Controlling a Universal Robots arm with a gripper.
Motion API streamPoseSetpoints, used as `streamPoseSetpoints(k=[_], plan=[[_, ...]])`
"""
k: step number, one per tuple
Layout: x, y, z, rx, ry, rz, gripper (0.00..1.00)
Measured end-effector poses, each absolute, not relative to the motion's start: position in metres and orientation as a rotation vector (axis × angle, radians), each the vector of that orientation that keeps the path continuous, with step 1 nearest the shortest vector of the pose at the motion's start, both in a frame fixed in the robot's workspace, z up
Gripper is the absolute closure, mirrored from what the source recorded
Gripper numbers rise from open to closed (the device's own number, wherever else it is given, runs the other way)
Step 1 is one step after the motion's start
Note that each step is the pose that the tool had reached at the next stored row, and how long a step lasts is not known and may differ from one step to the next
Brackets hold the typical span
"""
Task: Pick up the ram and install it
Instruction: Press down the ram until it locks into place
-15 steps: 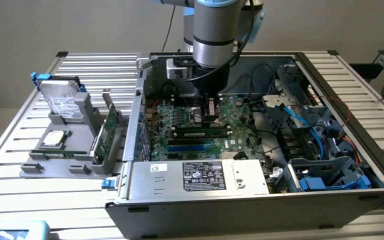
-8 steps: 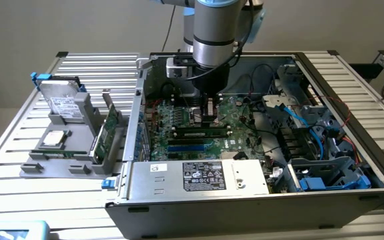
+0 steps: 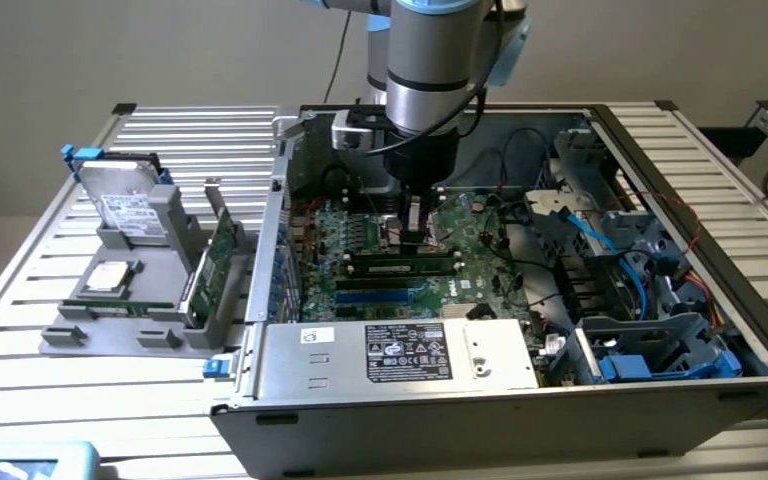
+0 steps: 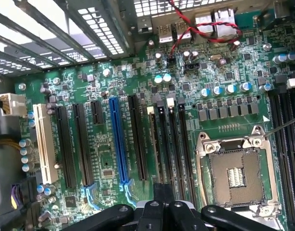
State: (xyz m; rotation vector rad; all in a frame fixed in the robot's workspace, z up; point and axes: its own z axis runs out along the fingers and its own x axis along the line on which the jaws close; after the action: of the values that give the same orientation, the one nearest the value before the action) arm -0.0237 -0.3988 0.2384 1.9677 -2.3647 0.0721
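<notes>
The ram (image 3: 404, 267) is a slim green stick with black chips. It lies lengthwise along a slot on the motherboard (image 3: 357, 240) inside the open computer case, near the power supply. My gripper (image 3: 418, 238) reaches down into the case and hangs just above and behind the ram's middle. Whether it touches the ram is unclear. In the wrist view the black fingertips (image 4: 163, 190) sit close together over the motherboard's slots, with nothing green between them. The bare CPU socket (image 4: 234, 177) lies beside them.
Outside the case, at the exterior view's left, a grey holder (image 3: 91, 335) carries a hard drive (image 3: 128, 205), a broad green card (image 3: 217, 262) and a chip (image 3: 111, 277). The power supply (image 3: 398, 352) and a drive cage with blue cables (image 3: 624, 300) crowd the case.
</notes>
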Motion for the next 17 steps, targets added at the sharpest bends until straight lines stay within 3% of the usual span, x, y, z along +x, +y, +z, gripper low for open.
streamPoseSetpoints(k=[17], plan=[[-0.0236, -0.3988, 0.2384, 1.679, -2.572, 0.06, 0.89]])
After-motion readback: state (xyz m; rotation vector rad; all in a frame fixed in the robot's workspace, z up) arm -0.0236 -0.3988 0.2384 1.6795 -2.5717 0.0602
